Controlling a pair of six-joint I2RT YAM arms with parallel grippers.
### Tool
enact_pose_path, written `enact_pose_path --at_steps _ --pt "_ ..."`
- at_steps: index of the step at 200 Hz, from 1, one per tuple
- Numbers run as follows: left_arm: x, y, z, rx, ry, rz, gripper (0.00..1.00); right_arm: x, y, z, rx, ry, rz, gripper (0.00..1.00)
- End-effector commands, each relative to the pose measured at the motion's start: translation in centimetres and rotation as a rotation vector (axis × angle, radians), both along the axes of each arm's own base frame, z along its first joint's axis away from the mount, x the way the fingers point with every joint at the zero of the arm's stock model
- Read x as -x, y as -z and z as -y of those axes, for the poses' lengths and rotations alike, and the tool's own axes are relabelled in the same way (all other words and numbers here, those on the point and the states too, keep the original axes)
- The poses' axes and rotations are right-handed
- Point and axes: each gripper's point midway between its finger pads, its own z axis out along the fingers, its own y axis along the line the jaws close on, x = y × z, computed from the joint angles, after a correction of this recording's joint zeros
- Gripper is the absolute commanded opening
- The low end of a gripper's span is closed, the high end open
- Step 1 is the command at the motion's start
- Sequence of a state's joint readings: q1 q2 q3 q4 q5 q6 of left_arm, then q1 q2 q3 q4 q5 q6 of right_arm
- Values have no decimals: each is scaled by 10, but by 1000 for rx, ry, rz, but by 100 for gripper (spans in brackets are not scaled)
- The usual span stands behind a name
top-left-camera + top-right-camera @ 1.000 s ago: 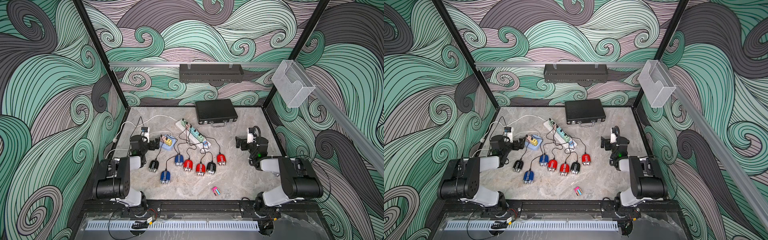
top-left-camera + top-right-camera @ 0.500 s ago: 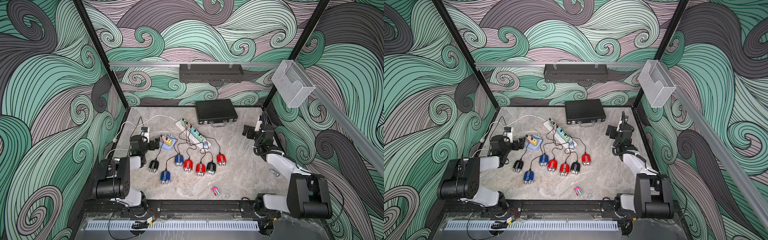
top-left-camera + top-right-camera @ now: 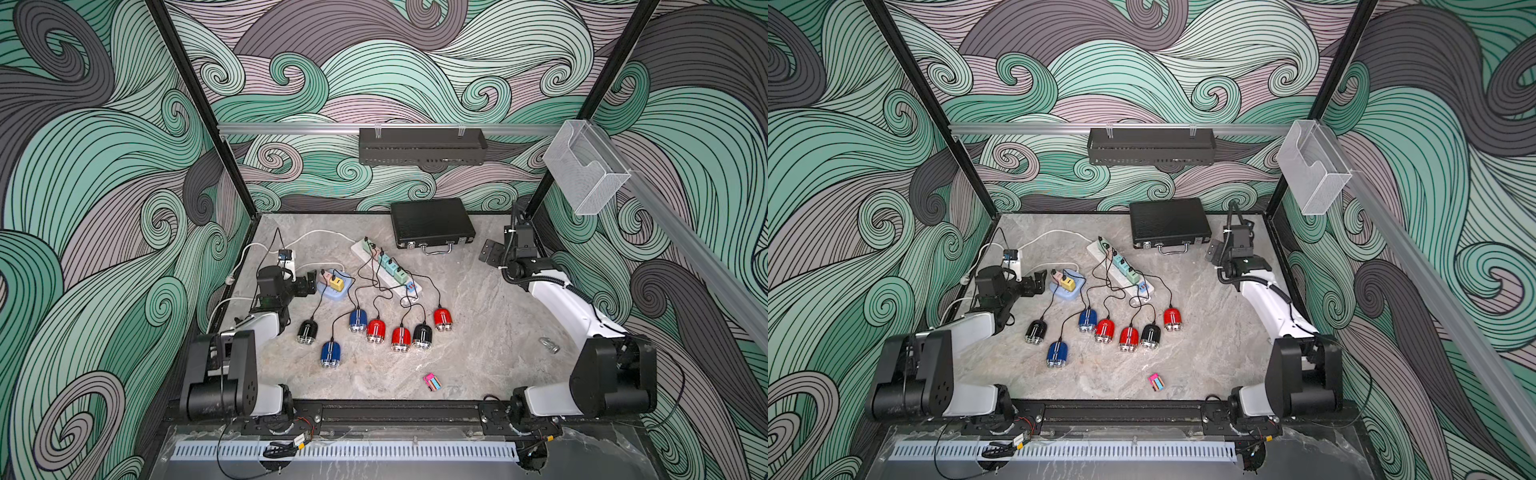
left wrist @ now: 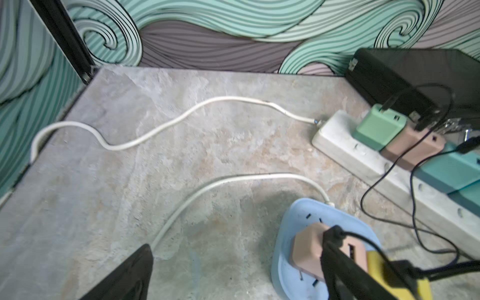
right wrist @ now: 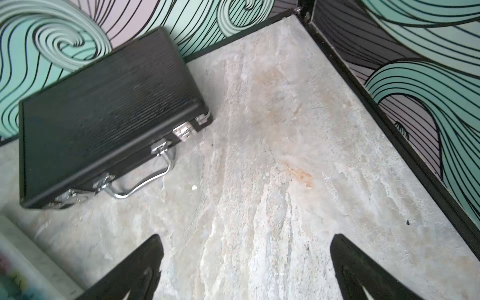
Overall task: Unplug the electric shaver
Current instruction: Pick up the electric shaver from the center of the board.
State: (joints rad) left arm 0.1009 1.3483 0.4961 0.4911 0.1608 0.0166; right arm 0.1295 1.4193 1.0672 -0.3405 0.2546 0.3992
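**Top views.** The left arm [image 3: 266, 322] is folded at the elbow, with the forearm low over the bench [image 3: 478, 332] and the wrist level. The left fingers [image 3: 311, 279] are spread, tips just beside the blue socket hub [image 3: 330, 293]. Contact can't be judged from up here.

The right arm [image 3: 557, 295] is stretched forward along the right wall, wrist cocked up. The right fingers [image 3: 490, 251] sit near the far right corner beside the black case [image 3: 432, 222], holding nothing.

Seven electric shavers [image 3: 376, 330] lie mid-bench between the arms, well apart from both sets of fingers. Three are red, two blue, two black. Black cords [image 3: 319, 305] run from them to the hub and to the white power strip [image 3: 357, 250]. The cords cross, so which shaver feeds which charger is hard to trace. A small pink item [image 3: 432, 382] and a small metal piece [image 3: 548, 345] lie near the front, too small to identify.

**Left wrist.** The left fingers [image 4: 124, 275] are wide open and empty. One is cut off by the frame edge. The other overlaps the pink adapter [image 4: 306, 249] plugged into the hub [image 4: 298, 213], contact unclear. The yellow adapter [image 4: 376, 262] is partly hidden behind that finger. The power strip [image 4: 342, 145] runs out of frame, with a green charger [image 4: 376, 128] on its end.

**Right wrist.** The right fingers [image 5: 135, 270] are spread wide with bare bench between them, gripping nothing. The case [image 5: 104, 117] lies flat and closed, its chrome handle [image 5: 145, 181] facing the fingers. A blurred white shape at the frame corner is unreadable.
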Motion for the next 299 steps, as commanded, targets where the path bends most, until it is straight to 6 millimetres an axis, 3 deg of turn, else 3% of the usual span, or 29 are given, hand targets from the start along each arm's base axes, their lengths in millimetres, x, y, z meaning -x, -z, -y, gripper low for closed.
enact_pose_path --at_steps 1,43,81,109,159,215,255,299 --pt "2 -22 -10 7 -95 4 99 6 -15 -20 32 -70 12 100" --pt "18 -55 -32 114 -366 -38 99 19 -36 -58 30 -209 43 100" --pt "26 -78 -18 191 -424 -53 99 35 -52 -86 32 -313 65 99" --pt "29 -95 3 239 -367 -75 99 47 -58 -100 53 -366 65 100" --pt "38 -118 39 245 -260 -144 99 68 -52 -114 75 -428 6 97" --pt "55 -121 70 266 -145 -219 94 91 -38 -136 76 -534 -49 92" --pt "79 -106 88 276 -81 -283 91 104 -30 -148 81 -574 -74 89" --pt "100 -94 110 273 -12 -323 90 111 -15 -149 80 -566 -113 85"
